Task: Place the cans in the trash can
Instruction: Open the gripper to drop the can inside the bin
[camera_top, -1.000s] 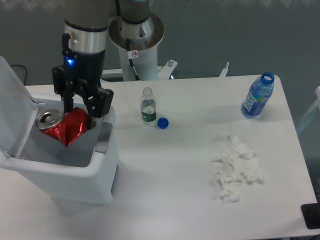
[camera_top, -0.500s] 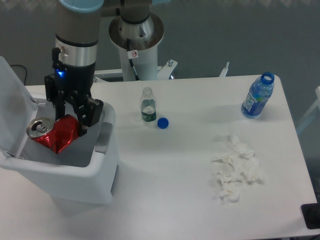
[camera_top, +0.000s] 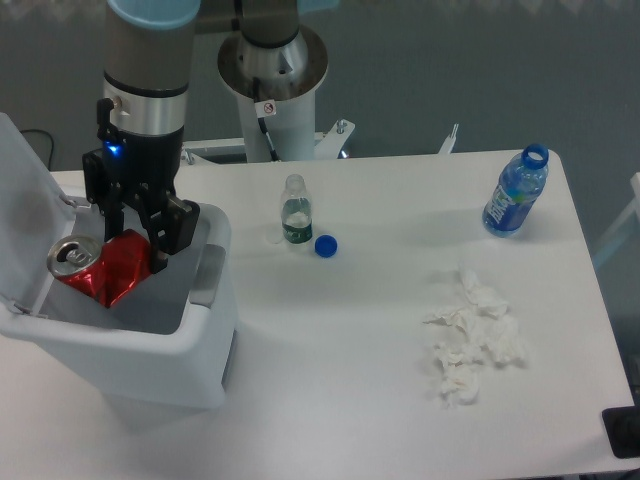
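Arm: one robot arm (camera_top: 148, 60) reaches down from the upper left, wrist pointing at the open bin; a blue light shows on the wrist housing.
Gripper (camera_top: 128, 243): two dark fingers pinch the red can from either side, pressed against its crumpled body.
Can (camera_top: 100, 268): crushed, red, with a silver top and pull tab; tilted so the top faces left and up. It is held within the opening of the bin, at about rim level, over the left part of the interior. Whether it touches the inner wall cannot be told.
Bin (camera_top: 150, 350): large, white, rectangular, at the left end of the table. Its lid (camera_top: 22, 215) stands swung up on the left side. A grey panel (camera_top: 207, 275) sits on the right rim.
Table (camera_top: 330, 400): white top.
Small bottle (camera_top: 295, 211): clear, uncapped, upright, near table centre toward the back edge.
Cap (camera_top: 325, 245): blue, lying just beside the small bottle on its right.
Blue bottle (camera_top: 516, 192): upright, capped, near the back right corner.
Tissue (camera_top: 474, 338): crumpled white heap on the right half of the table, well apart from the bottles.
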